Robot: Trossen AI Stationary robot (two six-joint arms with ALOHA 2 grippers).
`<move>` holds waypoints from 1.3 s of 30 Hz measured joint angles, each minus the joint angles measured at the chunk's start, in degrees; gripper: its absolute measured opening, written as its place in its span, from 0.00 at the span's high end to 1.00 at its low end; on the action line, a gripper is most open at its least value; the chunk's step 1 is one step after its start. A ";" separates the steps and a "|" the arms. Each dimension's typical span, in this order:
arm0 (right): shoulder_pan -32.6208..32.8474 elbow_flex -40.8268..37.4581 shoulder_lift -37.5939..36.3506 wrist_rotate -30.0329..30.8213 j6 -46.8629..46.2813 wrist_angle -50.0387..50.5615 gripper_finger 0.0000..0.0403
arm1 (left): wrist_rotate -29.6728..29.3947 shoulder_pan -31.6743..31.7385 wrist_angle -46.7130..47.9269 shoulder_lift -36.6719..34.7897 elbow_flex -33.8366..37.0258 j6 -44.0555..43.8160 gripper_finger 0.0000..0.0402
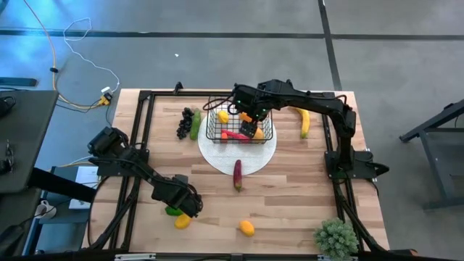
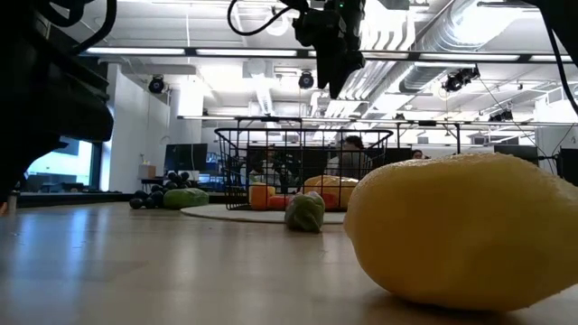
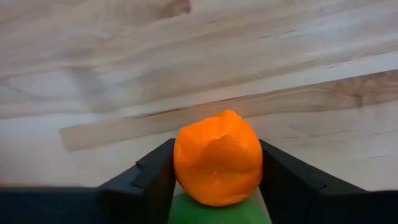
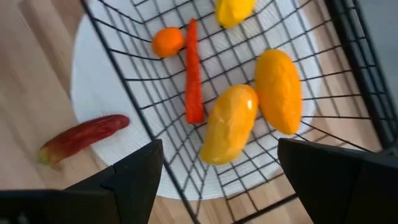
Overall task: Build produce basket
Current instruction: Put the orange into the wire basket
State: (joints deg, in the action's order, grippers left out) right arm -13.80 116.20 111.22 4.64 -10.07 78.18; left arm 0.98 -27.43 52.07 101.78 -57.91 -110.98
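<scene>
Basket (image 1: 240,125) directly under right hand (image 1: 250,127), spread empty, left hand (image 3: 217,180) grasping orange (image 3: 217,157).

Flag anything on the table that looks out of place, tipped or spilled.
Nothing stands out as tipped or spilled. The basket sits upright on the white disc. Loose produce simply remains unpacked: banana, grapes, red pepper, lemon.

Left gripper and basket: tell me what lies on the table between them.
In the high view, the red-and-green pepper lies between the left gripper and the basket, half on the white disc. Otherwise bare wood.
</scene>
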 joint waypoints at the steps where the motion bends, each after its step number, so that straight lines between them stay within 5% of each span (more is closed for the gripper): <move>1: 0.00 -0.02 0.00 0.89 0.01 0.13 0.26 | -0.27 0.16 0.15 -0.16 0.00 0.46 0.58; 6: -0.03 -0.02 0.00 5.01 0.04 1.91 0.26 | -1.80 2.00 0.31 -0.45 0.00 4.06 0.69; 12: -0.07 -0.02 -0.04 8.11 1.86 2.46 0.26 | -3.14 5.67 0.50 -2.95 -0.02 10.10 0.69; 27: -4.97 -0.02 -4.43 12.40 7.40 -0.84 0.26 | -20.93 20.66 -1.53 -19.67 -0.02 28.24 0.69; 39: -11.25 -0.02 -4.98 12.17 14.67 -3.88 0.26 | -23.16 34.69 -17.56 -24.37 -0.09 51.75 0.69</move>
State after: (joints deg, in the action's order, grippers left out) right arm -25.06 116.18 106.24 16.81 4.60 74.30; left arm -22.18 7.26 34.51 77.41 -58.00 -59.24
